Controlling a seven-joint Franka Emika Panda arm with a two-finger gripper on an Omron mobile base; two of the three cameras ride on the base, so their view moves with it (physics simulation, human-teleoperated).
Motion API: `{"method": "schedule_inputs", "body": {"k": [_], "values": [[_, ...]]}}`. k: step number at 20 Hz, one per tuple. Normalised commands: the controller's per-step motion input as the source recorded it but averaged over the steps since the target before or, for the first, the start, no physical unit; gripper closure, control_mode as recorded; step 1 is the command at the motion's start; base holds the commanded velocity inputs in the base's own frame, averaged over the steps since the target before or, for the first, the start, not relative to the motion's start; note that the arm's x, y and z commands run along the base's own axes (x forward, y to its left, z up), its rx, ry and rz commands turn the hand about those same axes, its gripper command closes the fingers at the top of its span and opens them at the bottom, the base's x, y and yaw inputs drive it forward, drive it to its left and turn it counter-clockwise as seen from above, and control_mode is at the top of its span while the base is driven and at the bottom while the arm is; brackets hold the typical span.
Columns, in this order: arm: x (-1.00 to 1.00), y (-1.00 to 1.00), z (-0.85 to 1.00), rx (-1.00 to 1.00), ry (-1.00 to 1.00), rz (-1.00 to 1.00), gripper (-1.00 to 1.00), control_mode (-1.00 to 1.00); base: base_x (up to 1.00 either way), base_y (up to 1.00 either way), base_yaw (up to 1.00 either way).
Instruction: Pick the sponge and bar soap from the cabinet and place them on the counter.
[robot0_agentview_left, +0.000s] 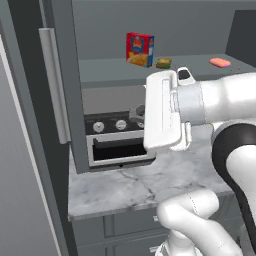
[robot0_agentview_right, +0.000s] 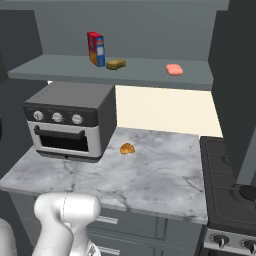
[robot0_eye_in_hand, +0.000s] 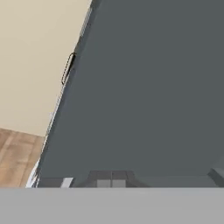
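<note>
Cabinet shelf holds sponge, bar soap; gripper pressed together, empty.

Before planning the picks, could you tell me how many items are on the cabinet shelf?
3: a red and yellow box at the left, the sponge right beside it, and the bar soap apart to the right. The shelf's far ends are partly hidden.

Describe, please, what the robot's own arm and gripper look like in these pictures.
The white, glossy, rounded robot arm is built of thick tubular segments with dark black bands at the joints. Its boxy white hand housing has rounded corners, a recessed seam and a small dark cap on top. The gripper ends in two small dark grey, square-edged finger tips. No cables or markings are visible.
</note>
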Motion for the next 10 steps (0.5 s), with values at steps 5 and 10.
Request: {"method": "schedule_inputs", "body": {"k": [5, 10], "values": [[-0.27, -0.60, 0.00, 0.02, -0.03, -0.13, 1.00, -1.00, 0.00, 0.00, 0.00], [-0.20, -0.53, 0.01, 0.00, 0.01, -0.21, 1.00, -1.00, 0.00, 0.00, 0.00]]}}
